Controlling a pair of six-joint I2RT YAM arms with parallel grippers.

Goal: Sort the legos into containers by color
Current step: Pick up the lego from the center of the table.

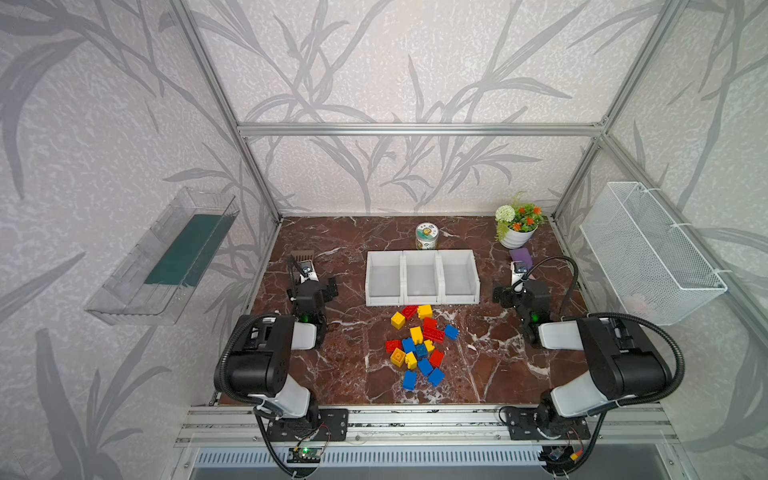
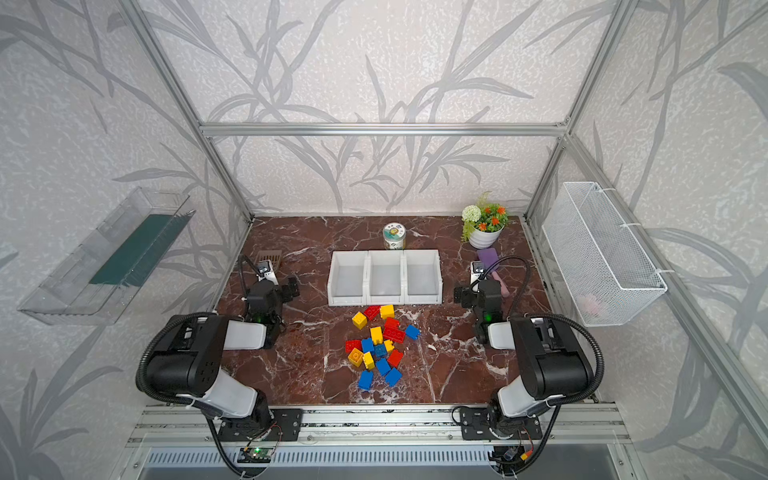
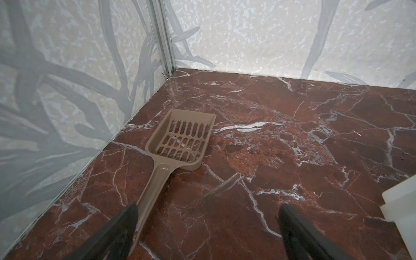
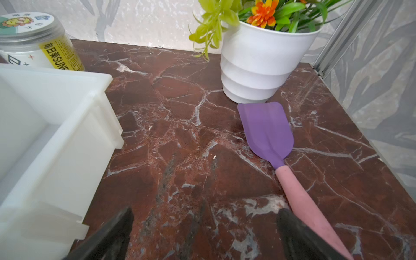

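Zero legos [image 1: 419, 345] were binned. All three containers [image 1: 402, 274] sat empty in both top views, joined in a row at table [image 1: 332, 374] centre. The red, yellow and blue bricks lay in a loose mixed heap just at 6 o'clock of them, several touching. Left gripper [image 3: 208, 210] sat at 9 o'clock of the bins, low over bare marble, jaws spread wide with nothing between them. A tan slotted scoop [image 3: 180, 137] had its handle running close by one finger; contact unclear. Right gripper [image 4: 204, 211] sat at 3 o'clock, equally wide and empty, with a purple-and-pink spatula [image 4: 266, 130] close by one finger. Flower pot [image 4: 258, 67] and jar [image 4: 33, 40] were further toward 12. Read: step zero, no pick begun, no colour assigned to a bin. Next move, my call: swing one arm in to the heap and take an outlier first. Good candidates were the blue brick [image 1: 451, 331] at the heap's 3 o'clock edge or the yellow brick [image 1: 397, 320] at 10 o'clock, since both stood clear enough for fingers. Risk: the core was packed, so closing there could grab two colours.
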